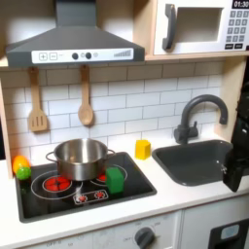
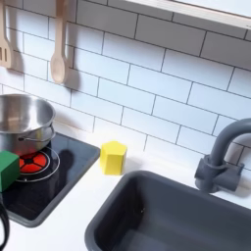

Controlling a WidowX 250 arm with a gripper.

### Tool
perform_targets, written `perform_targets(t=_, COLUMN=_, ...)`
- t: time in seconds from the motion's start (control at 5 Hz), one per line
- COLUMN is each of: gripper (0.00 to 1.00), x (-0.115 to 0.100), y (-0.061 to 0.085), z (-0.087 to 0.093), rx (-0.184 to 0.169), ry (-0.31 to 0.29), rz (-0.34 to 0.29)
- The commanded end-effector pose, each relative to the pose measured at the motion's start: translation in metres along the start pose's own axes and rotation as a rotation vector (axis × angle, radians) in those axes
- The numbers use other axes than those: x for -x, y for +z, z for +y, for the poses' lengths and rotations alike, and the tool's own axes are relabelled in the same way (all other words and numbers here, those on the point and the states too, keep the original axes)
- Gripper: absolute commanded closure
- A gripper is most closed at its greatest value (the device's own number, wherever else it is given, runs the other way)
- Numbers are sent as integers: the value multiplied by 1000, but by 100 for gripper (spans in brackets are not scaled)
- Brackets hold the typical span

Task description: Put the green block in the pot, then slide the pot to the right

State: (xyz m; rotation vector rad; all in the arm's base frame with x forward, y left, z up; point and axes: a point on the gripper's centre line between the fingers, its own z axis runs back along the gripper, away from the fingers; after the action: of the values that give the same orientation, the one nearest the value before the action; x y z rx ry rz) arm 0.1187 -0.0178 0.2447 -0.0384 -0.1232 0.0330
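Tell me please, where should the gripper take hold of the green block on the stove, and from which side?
Probably from above, closing on two opposite upright faces of the green block. It stands alone on the stovetop, apart from the pot, so its top and sides look free.

The pot [image 1: 80, 159] is shiny silver metal, round with straight sides, and stands upright on the back of the black stovetop, over the rear burners. The green block [image 1: 115, 179] is a small bright green cuboid, standing on the stovetop just in front of the pot toward the first exterior view's right. In the second exterior view the pot [image 2: 22, 120] sits at the left edge, with the green block [image 2: 8, 168] below it.
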Motion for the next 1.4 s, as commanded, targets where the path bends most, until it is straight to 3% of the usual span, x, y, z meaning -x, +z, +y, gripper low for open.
perform_targets(t=0.0, gripper=0, x=0, y=0, z=0, rx=0, ry=0, rz=3)
perform_targets(t=0.8, gripper=0, x=-62, y=-13, z=28, rx=-78, ry=5, rz=-29)
perform_targets(t=1.2, gripper=0, x=-107, y=-21, z=45, rx=-89, ry=35, rz=-55)
